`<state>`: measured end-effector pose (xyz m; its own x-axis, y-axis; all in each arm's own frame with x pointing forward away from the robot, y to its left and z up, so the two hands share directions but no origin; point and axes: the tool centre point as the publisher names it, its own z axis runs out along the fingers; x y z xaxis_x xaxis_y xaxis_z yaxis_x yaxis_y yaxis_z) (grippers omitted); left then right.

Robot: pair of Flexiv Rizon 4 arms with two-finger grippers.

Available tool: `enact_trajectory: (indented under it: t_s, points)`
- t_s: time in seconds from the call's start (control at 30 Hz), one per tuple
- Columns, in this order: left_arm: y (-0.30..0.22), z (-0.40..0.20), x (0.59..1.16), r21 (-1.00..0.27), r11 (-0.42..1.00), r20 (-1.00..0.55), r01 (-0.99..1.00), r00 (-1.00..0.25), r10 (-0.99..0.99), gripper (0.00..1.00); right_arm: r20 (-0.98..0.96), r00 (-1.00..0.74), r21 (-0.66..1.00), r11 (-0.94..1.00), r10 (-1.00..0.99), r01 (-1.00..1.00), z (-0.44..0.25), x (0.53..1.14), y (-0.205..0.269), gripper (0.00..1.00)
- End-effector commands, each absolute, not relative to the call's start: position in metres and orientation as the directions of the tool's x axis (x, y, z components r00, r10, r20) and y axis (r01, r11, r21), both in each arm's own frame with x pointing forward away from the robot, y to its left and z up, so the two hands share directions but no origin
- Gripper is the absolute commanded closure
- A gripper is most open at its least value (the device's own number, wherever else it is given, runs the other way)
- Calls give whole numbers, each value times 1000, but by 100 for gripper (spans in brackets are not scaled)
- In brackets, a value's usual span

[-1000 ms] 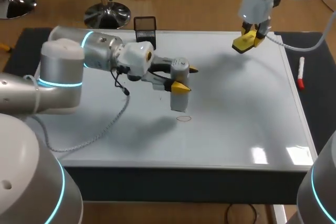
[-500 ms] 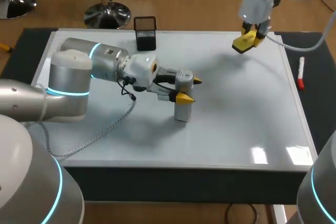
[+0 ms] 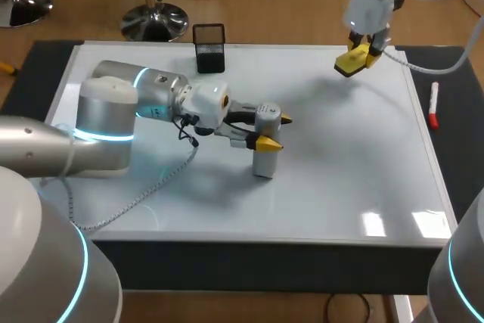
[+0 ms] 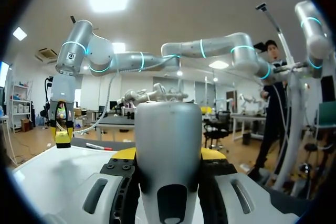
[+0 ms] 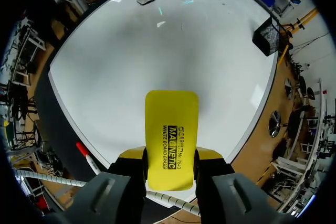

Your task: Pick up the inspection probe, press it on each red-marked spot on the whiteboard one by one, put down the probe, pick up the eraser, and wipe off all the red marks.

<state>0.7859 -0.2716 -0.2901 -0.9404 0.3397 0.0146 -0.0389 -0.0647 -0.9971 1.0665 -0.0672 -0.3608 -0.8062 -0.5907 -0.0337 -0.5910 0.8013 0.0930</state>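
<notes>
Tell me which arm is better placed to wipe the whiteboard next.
Probably right: the right tool is shut on the eraser above the far corner of the whiteboard, while the left tool is shut on the probe standing on it.

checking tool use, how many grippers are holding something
2. The left gripper is shut on the upright grey cylindrical probe, standing on the whiteboard; the right gripper is shut on the yellow rectangular eraser, above its far right corner.

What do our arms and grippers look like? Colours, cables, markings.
Left arm and right arm: rounded silver-grey links, white joint housings, glowing cyan rings. Left gripper and right gripper: dark finger mounts, yellow tips. A thin black cable loops at the left wrist; a pale grey cable trails off each arm.
</notes>
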Motion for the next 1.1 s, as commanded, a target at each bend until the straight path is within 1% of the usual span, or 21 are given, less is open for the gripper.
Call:
enact_trajectory:
  t_s: [0.03, 0.5, 0.83, 1.1]
  points:
    - [-273, -297, 788, -997, -63, 18, -42, -939, 343, 100, -32, -805, 91, 801, -592, -592, -360, 1066, -68, 100]
    - [-273, -293, 787, -998, -59, 13, -35, -938, 347, 100, -32, -805, 91, 801, -592, -592, -360, 1066, -68, 100]
    - [-267, -257, 788, -997, -77, -34, 7, -936, 351, 100, -32, -805, 91, 801, -592, -592, -360, 1066, -68, 100]
    - [-265, -252, 790, -997, -78, -44, 18, -937, 347, 100, -32, -805, 91, 801, -592, -592, -360, 1066, -68, 100]
